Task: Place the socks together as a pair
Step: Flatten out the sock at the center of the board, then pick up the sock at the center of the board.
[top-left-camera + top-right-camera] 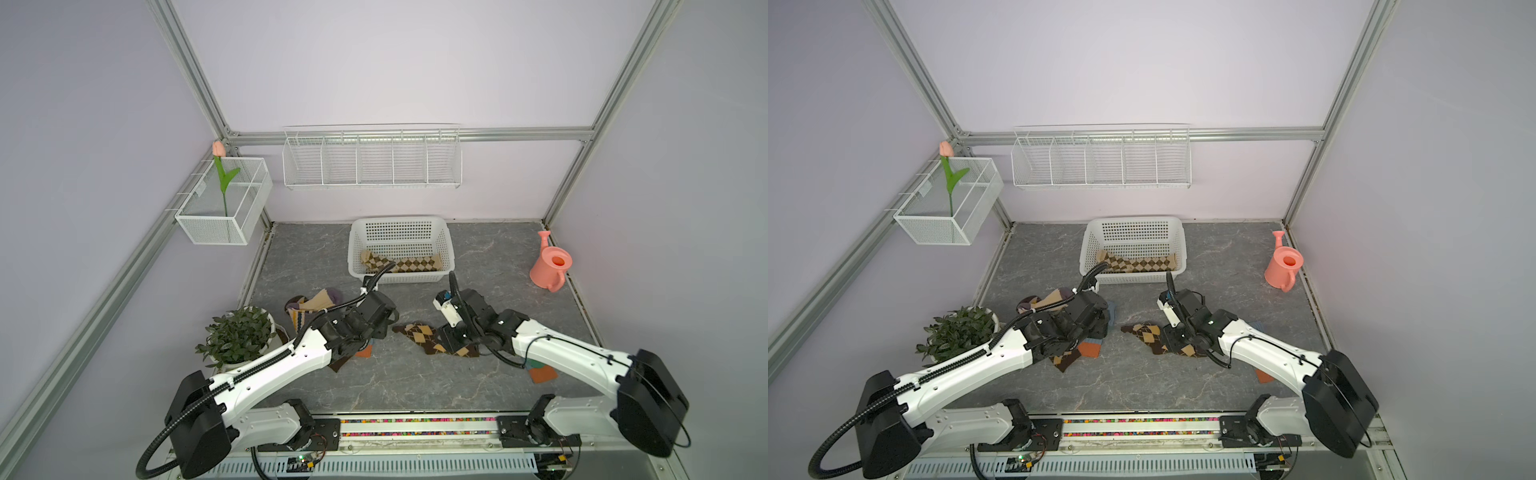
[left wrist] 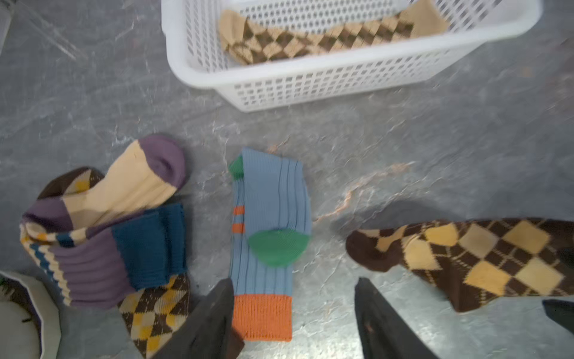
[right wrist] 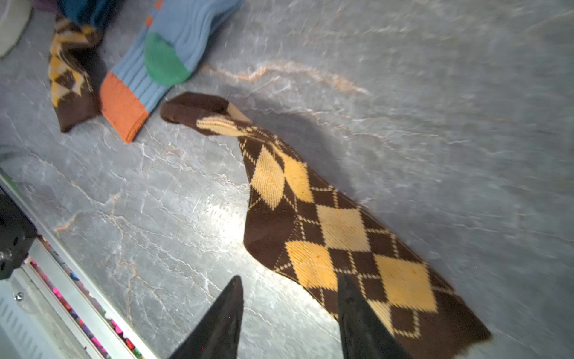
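A dark brown-yellow argyle sock (image 1: 419, 334) (image 3: 326, 223) lies flat mid-table. My right gripper (image 3: 290, 277) hovers open over its cuff end, one fingertip above the fabric, nothing between the fingers. A blue sock (image 2: 267, 217) with green heel and orange cuff lies flat; my left gripper (image 2: 294, 280) stands part open high above the cuff, holding nothing. Beside it a cream-purple striped sock (image 2: 124, 192) lies heaped on another dark argyle sock (image 2: 152, 314). Tan argyle socks (image 1: 409, 263) rest in the basket. Another orange-cuffed sock (image 1: 542, 372) peeks from under the right arm.
The white basket (image 1: 399, 277) stands at the back centre. A potted plant (image 1: 237, 336) sits by the left arm and a pink watering can (image 1: 550, 264) at the back right. A wire shelf (image 1: 372, 160) and a mesh box with a tulip (image 1: 224, 203) hang on the walls.
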Robot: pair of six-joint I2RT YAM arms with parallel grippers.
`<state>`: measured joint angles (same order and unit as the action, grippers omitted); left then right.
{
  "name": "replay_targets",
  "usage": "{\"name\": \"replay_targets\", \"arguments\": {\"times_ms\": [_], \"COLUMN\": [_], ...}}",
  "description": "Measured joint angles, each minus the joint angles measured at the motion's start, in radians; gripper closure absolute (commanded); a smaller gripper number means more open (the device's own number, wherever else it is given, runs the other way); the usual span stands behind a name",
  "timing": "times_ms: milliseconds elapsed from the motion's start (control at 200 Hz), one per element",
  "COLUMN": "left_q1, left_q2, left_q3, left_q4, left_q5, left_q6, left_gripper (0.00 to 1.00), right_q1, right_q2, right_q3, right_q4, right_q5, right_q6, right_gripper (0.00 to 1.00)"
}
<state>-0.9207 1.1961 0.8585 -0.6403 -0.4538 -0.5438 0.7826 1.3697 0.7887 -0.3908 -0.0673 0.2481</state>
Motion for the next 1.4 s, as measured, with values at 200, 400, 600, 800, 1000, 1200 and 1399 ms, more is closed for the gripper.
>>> {"name": "replay_targets", "arguments": {"times_ms": [200,400,600,800,1000,1200,1399], "left_q1": [0.000,0.015,0.063,0.062,0.043,0.043,0.068], "left_q2": [-0.035,-0.042,-0.093,-0.078,-0.106,-0.111,-0.002], "left_q3": [-0.049,-0.050,-0.126,-0.214,-0.291,-0.348,-0.365], "left_q4": [0.004,-0.049,-0.118,-0.163,-0.206,-0.182,-0.086], "left_q5": [0.005,-0.025,-0.023,0.062,0.061,0.051,0.063], "left_q6": [-0.040,-0.113,-0.230,-0.338,-0.468,-0.509,-0.515], "left_gripper": [0.36,0.35,0.33,0.34,0.40,0.48,0.59], "right_q1": [0.014,0.032,0.045,0.042,0.037,0.037,0.037], "right_q2": [0.193,0.235,0.196,0.071,-0.006,-0.049,-0.108], "right_q3": [0.027,0.066,0.061,0.058,0.066,0.066,0.066], "right_q4": [0.031,0.006,-0.123,-0.205,-0.215,-0.217,-0.222], "right_q5": [-0.055,-0.051,0.043,0.124,0.150,0.149,0.149], "right_q6": [-0.006,-0.004,0.023,0.036,0.035,0.035,0.032], "right_gripper": [0.55,0.57,0.57,0.57,0.57,0.57,0.58]}}
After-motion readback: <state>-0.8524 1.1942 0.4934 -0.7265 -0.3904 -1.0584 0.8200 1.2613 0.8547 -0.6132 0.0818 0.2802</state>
